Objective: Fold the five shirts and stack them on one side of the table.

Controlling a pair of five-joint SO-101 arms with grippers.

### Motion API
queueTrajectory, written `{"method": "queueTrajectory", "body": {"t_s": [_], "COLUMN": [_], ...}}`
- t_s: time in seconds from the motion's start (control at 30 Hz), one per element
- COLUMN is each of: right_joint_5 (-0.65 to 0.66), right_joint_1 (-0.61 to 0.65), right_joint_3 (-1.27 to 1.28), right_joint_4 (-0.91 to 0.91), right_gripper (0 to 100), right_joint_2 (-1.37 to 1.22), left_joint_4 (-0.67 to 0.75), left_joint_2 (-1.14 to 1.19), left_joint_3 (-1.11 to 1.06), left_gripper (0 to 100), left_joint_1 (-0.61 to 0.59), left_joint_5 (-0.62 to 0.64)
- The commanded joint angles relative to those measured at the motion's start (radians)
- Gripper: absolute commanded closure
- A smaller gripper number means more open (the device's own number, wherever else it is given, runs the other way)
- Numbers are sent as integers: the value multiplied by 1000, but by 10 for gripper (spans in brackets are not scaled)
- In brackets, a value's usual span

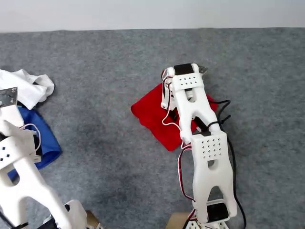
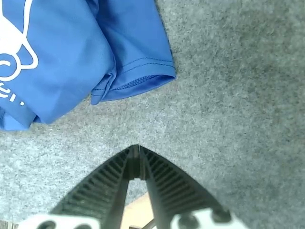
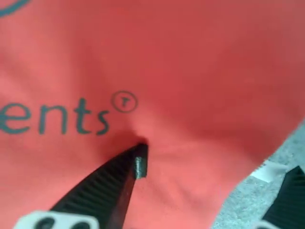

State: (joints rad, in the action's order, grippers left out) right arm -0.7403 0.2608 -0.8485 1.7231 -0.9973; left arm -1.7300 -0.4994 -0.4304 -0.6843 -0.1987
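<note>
Hovering right arm (image 1: 209, 148) over red shirt (image 1: 152, 114) mid-table, blue shirt (image 1: 45, 138) and white shirt (image 1: 28, 88) at left by left arm (image 1: 24, 176), left claw (image 2: 138, 150) pressed together above grey table (image 2: 228, 119) near blue shirt, right claw (image 3: 214, 171) spread apart, one finger (image 3: 136, 164) pressing on red shirt

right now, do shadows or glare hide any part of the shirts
High view: even light, no glare, a darker patch on the table beside the red shirt. Left wrist view: a thin shadow under the blue shirt. Right wrist view: a dark shadow on the red shirt at one fingertip of the right gripper.
</note>
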Motion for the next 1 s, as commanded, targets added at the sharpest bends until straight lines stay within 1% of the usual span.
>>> {"method": "queueTrajectory", "body": {"t_s": [0.0,0.13,0.2,0.27,0.4,0.47,0.7,0.8,0.97], "right_joint_5": [-11,-9,-5,-2,43,64,71,81,140], "right_joint_1": [4,4,4,4,4,2,-13,-45,-105], "right_joint_3": [3,3,3,3,3,3,3,3,-57], "right_joint_4": [-16,-5,-5,-5,-12,-13,-4,-10,38], "right_gripper": [572,572,602,671,844,905,924,996,989], "right_joint_2": [-36,-50,-50,-48,-50,-51,-47,-41,-41], "left_joint_4": [5,5,5,5,3,3,2,2,2], "left_joint_2": [-21,-21,-23,-25,-26,-26,-26,-26,-26], "left_joint_3": [2,2,2,2,2,2,2,2,2], "left_gripper": [995,995,995,995,995,995,995,995,995], "left_joint_1": [0,0,0,0,0,0,0,0,0], "left_joint_5": [-3,-3,-3,-3,-3,-2,-2,-2,-2]}}
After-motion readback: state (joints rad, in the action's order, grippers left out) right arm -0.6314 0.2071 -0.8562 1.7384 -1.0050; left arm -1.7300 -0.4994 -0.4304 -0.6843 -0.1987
